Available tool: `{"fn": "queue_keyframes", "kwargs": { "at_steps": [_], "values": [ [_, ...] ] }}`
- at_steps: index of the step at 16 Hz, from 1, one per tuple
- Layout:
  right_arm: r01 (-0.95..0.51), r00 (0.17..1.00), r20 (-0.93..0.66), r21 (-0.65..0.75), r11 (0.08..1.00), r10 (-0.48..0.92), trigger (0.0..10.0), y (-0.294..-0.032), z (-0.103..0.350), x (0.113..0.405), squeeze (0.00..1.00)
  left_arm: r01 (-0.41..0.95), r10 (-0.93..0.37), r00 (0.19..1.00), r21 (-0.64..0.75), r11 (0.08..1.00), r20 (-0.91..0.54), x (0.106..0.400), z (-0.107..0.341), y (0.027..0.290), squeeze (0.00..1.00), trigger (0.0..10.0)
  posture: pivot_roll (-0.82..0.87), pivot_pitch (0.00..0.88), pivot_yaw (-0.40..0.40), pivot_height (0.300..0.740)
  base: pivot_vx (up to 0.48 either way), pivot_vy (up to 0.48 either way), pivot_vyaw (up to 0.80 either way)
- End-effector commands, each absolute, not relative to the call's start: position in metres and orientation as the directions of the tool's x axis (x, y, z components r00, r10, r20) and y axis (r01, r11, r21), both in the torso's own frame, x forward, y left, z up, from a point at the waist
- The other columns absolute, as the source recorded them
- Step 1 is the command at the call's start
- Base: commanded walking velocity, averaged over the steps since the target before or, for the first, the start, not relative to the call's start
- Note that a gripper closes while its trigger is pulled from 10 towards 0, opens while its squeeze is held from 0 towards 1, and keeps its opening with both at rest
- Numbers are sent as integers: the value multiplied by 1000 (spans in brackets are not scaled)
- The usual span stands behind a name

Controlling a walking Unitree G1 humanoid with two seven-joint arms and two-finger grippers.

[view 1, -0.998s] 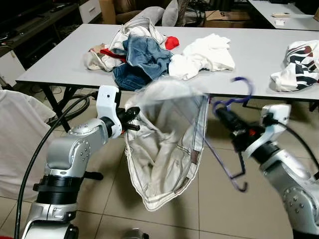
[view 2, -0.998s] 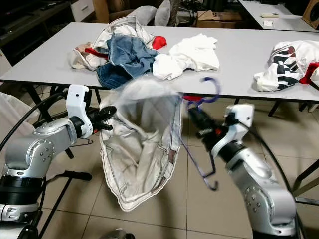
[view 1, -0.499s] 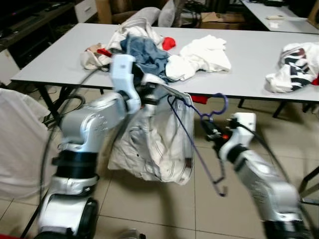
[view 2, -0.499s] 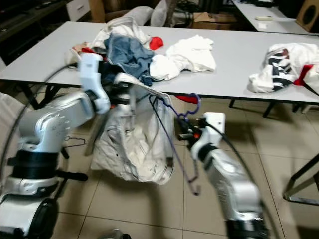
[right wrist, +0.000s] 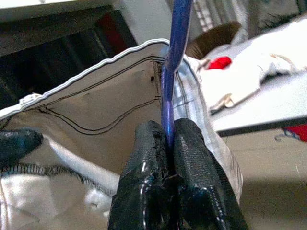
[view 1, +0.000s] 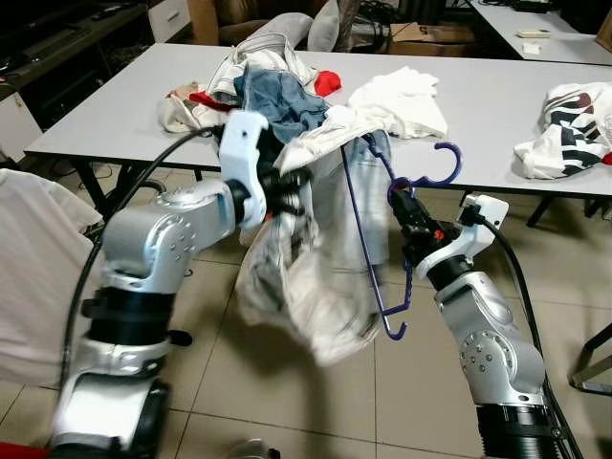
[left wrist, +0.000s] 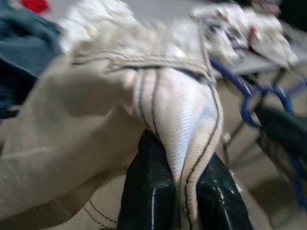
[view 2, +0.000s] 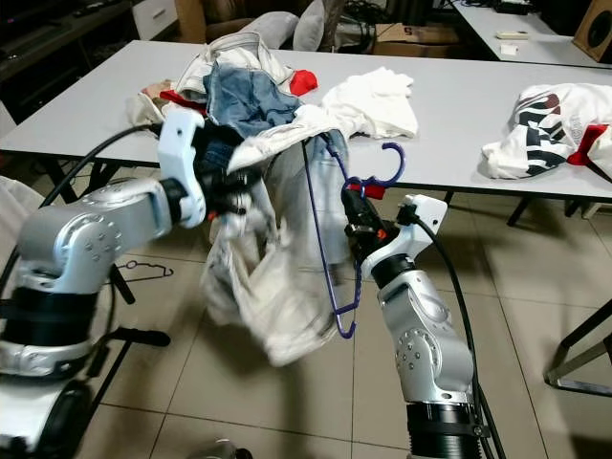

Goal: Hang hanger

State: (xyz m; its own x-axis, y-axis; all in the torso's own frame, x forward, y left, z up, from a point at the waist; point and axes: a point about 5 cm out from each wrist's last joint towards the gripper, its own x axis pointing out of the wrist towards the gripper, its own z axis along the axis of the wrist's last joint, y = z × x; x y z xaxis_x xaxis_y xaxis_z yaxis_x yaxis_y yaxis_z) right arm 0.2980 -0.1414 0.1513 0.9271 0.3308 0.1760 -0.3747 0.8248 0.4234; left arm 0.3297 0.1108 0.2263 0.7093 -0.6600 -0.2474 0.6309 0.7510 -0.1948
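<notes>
Between the two arms, in front of the long grey bench (view 1: 497,115), you've got the cream-white garment with dark stitched seams (view 1: 306,258) and the thin purple wire hanger (view 1: 382,225) held up together. Left end effector (view 1: 287,188) is clenched on a bunched fold of the garment's hem; its wrist view shows the cloth pinched between the black fingers (left wrist: 148,191). Right end effector (view 1: 402,206) is clamped on the hanger wire just under the hook. One hanger arm runs up into the garment opening, the other end hangs free below, over the tiled floor (view 1: 287,402).

Step in hand, as I read it: threading the hanger into the garment, not yet hanging it anywhere. Next move likely needs you to spread the opening with the left and seat both hanger shoulders inside before letting go.

Watch edges: the bench edge sits just behind the hook, and the pile of blue denim and white clothes (view 1: 277,100) is near the left wrist. Open room is toward you and downward.
</notes>
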Motion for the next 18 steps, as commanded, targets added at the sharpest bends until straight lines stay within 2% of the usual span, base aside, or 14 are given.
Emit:
{"fn": "queue_keyframes", "kwargs": {
  "at_steps": [1, 2, 8, 11, 13, 16, 18],
  "values": [
    [-437, 894, 282, 381, 815, 347, 10000, -139, 169, 297, 0, 692, -719, 654, -198, 694, -237, 322, 231, 107, 0, 431, 74, 0, 33, 740, 0, 0, 0],
    [-440, 890, 301, 365, 820, 343, 10000, -140, 171, 298, 0, 706, -739, 636, -217, 674, -223, 320, 234, 106, 0, 0, 74, 0, 33, 740, 0, 0, 0],
    [-435, 882, 338, 316, 843, 328, 10000, -137, 171, 314, 0, 782, -849, 526, -367, 503, -41, 317, 269, 79, 0, 0, 88, 0, 7, 740, 0, 0, 0],
    [-404, 889, 369, 353, 844, 271, 10000, -132, 177, 328, 0, 762, -825, 565, -401, 509, 26, 331, 294, 64, 0, 0, 116, 0, -5, 740, 0, 0, 0],
    [-388, 893, 376, 362, 848, 248, 10000, -125, 177, 339, 0, 773, -834, 545, -439, 457, 91, 332, 316, 56, 0, 0, 127, 0, -2, 740, 0, 0, 0],
    [-372, 909, 281, 214, 903, 308, 10000, -112, 146, 343, 0, 752, -786, 566, -546, 370, 248, 342, 364, 60, 0, 0, 136, 0, 1, 740, 0, 0, 0],
    [-402, 903, 230, 147, 904, 364, 10000, -111, 132, 335, 0, 716, -720, 629, -578, 392, 292, 351, 378, 76, 0, 0, 135, 0, -1, 740, 0, 0, 0]
  ]
}}
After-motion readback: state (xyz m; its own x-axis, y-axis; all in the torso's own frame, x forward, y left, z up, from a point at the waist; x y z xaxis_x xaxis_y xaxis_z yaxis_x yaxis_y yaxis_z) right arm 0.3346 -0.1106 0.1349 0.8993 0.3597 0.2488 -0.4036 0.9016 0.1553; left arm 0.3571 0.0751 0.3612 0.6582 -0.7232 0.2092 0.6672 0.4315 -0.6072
